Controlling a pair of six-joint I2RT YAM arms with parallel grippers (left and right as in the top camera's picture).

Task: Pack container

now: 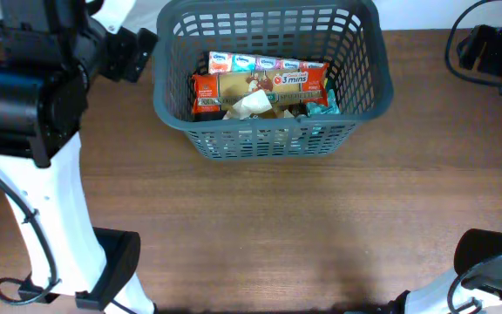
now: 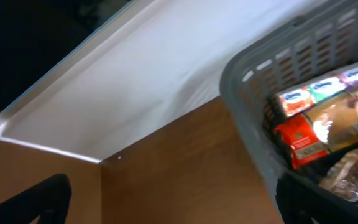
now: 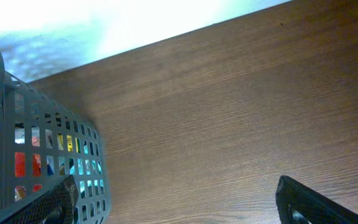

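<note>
The dark grey slotted basket point(image 1: 268, 139) stands at the back middle of the table. It holds several grocery packets, among them a long red and tan pasta packet point(image 1: 260, 90) and a strip of small tissue packs point(image 1: 255, 62). The basket also shows in the left wrist view point(image 2: 253, 99) and in the right wrist view point(image 3: 48, 143). My left gripper point(image 2: 166, 202) is open and empty, above the table left of the basket. My right gripper point(image 3: 179, 202) is open and empty, above the table right of the basket.
A white wall edge point(image 2: 135, 81) runs behind the brown wooden table point(image 1: 277, 227). Both arm bases stand at the front corners, the left one point(image 1: 103, 270) and the right one point(image 1: 495, 253). Black cables point(image 1: 460, 52) hang at the back right.
</note>
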